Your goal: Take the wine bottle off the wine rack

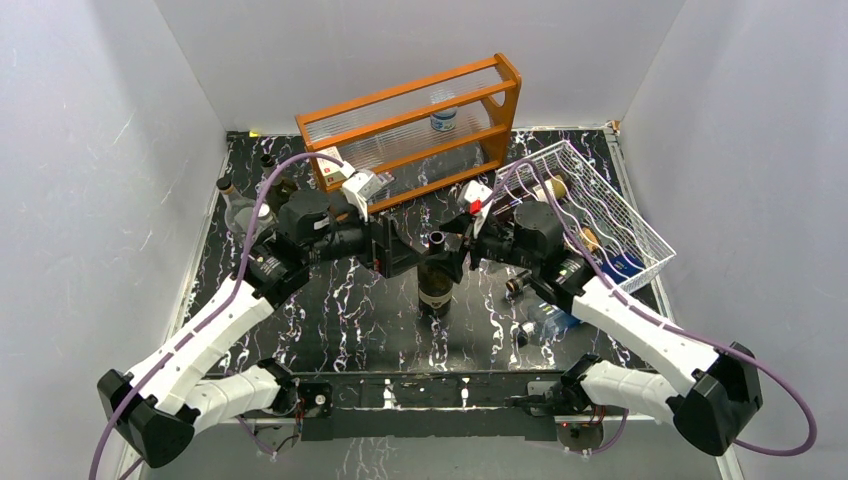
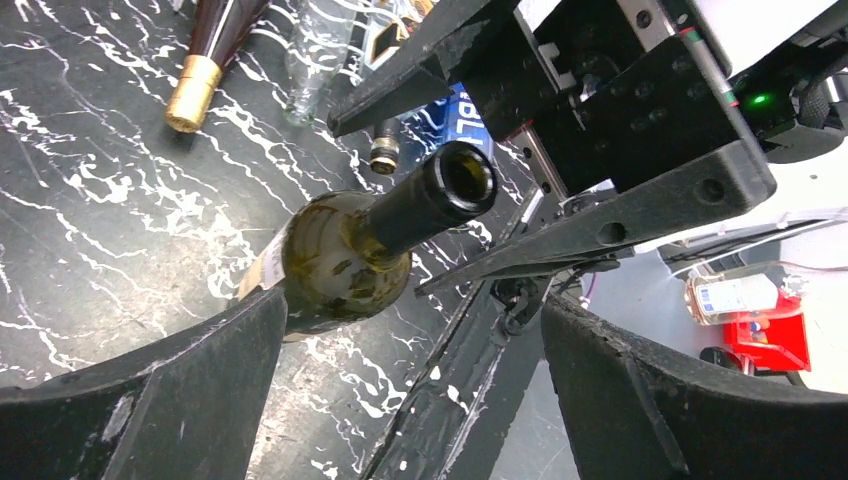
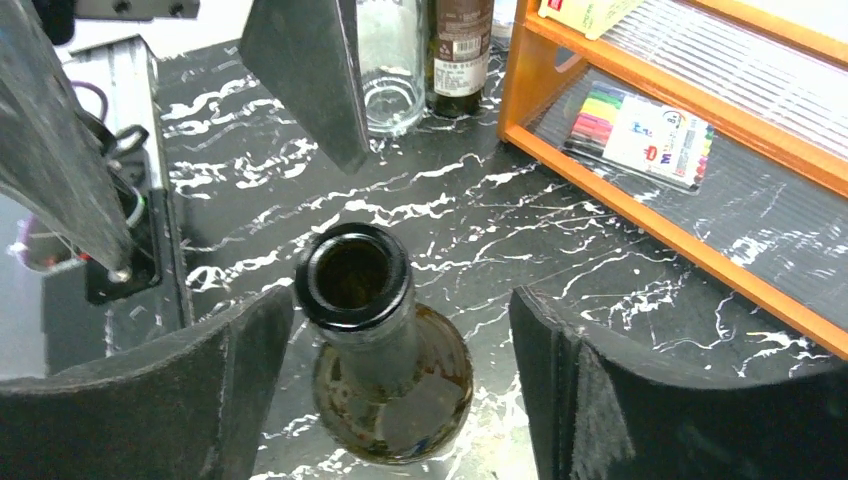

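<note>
Wine bottle (image 1: 436, 275) upright | left claw (image 2: 412, 303) spread wide | right claw (image 3: 402, 300) parted astride neck

White walls (image 1: 100, 100), black white-veined marbled tabletop (image 1: 340, 320), orange wooden shelf (image 1: 512, 100)

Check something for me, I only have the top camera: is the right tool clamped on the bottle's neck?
Observer: No. The right wrist camera shows the right tool open around the bottle, with bare table showing beside the neck.
Operator: And the left tool?
Observer: Its own wrist camera shows the left tool spread wide, not closed on the bottle.
Operator: Is it corked?
Observer: No, the right wrist camera looks straight into an open mouth with no cork.
</note>
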{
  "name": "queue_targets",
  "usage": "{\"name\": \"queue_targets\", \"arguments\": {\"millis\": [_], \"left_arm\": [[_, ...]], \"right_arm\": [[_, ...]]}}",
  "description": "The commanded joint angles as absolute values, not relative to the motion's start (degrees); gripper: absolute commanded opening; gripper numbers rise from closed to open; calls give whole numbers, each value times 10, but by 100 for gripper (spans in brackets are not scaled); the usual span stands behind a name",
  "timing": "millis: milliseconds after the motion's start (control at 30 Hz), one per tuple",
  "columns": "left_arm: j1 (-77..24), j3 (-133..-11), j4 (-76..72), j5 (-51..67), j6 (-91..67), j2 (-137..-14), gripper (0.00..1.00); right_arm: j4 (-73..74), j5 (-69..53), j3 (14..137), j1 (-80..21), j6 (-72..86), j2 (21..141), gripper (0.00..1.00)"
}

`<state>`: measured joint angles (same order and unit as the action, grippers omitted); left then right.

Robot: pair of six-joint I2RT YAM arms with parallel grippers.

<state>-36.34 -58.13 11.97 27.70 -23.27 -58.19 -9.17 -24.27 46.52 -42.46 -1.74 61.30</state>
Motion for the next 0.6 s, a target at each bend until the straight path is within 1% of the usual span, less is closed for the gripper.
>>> {"name": "queue_targets", "arguments": {"millis": [0,200,267,433,567], "left_arm": [[-386,-613,111,266,-242,-581,98],[-413,-629,122,225,-226,-592,98],[-430,-641,128,204,-215,-603,98],[-475,-664,150,99,-174,-628,95],[-516,-684,166,14,-140,-658,90]], "right_arm": [[-79,-237,512,-425,-32,568,97],[20,-211,529,-425,-62,500,98],[49,-181,531,-425,-64,467,98],[125,-61,540,-425,-58,408,98],[170,40,553,-425,-34,390,98]]}}
